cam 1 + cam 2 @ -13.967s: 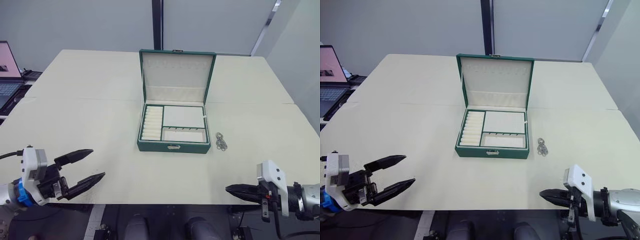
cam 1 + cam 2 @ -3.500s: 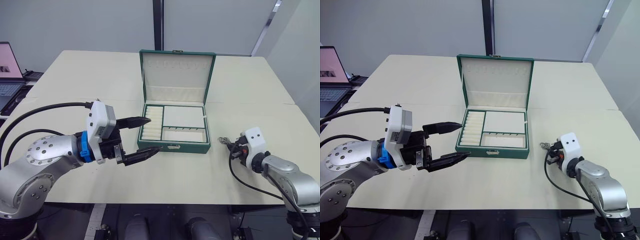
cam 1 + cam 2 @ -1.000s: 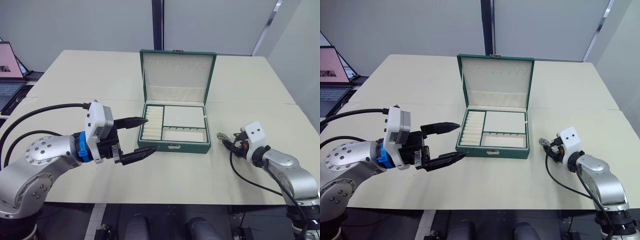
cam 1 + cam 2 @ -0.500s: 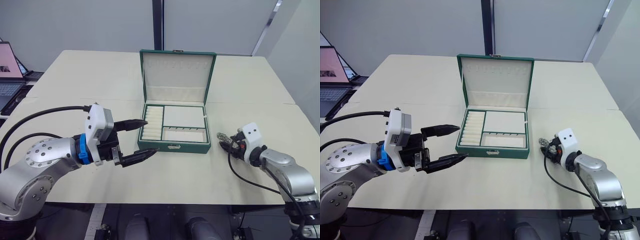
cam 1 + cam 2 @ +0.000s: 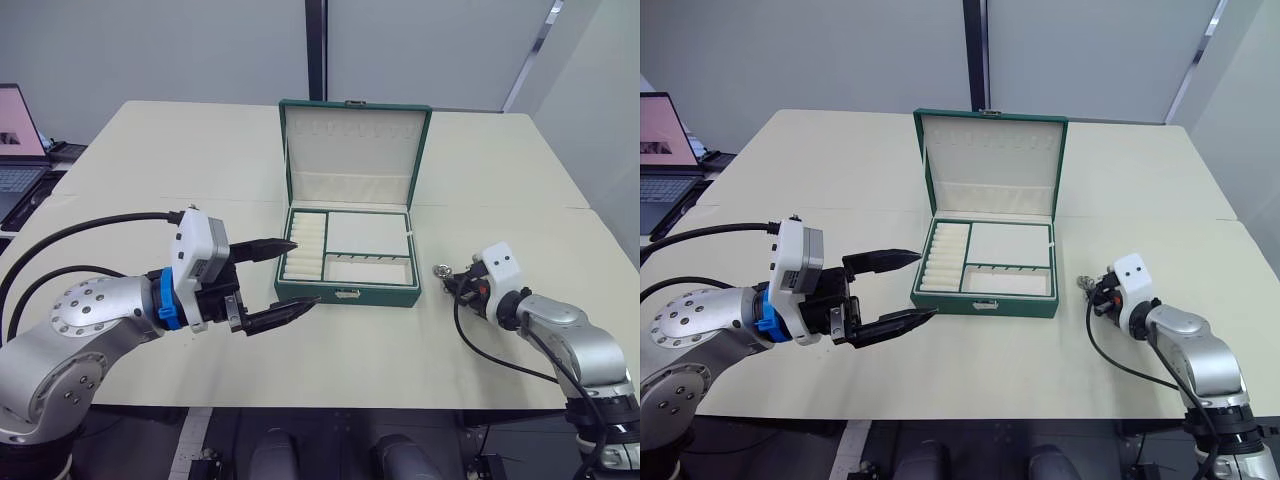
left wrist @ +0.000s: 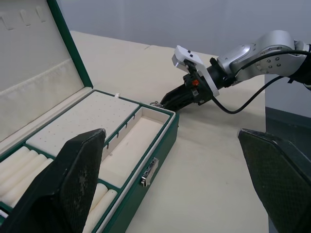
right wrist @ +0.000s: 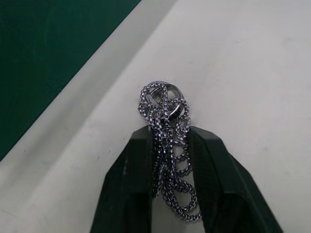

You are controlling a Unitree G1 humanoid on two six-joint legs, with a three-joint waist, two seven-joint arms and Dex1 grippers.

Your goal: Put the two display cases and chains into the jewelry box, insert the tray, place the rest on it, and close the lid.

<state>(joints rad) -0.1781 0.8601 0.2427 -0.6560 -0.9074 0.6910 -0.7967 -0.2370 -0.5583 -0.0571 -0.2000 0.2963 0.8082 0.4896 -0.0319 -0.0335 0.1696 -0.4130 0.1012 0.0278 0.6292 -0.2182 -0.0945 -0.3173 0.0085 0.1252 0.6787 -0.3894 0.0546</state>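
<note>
A pale cream table [image 5: 150, 200] before grey walls carries an open green jewelry box [image 5: 349, 250], with a chain [image 7: 167, 145] between closing fingers just beside its right wall.

The right gripper [image 7: 167, 145] is closing around the bunched silver chain, held close to the tabletop near the box's front right corner. The chain looks light, limp and slippery, likely to slide or snag, so a grip on the gathered clump near its ring seems safest. The left gripper [image 5: 280, 282] hangs spread wide at the box's left front corner, holding nothing. The box looks rigid, lined in soft cream fabric with padded rolls.
</note>
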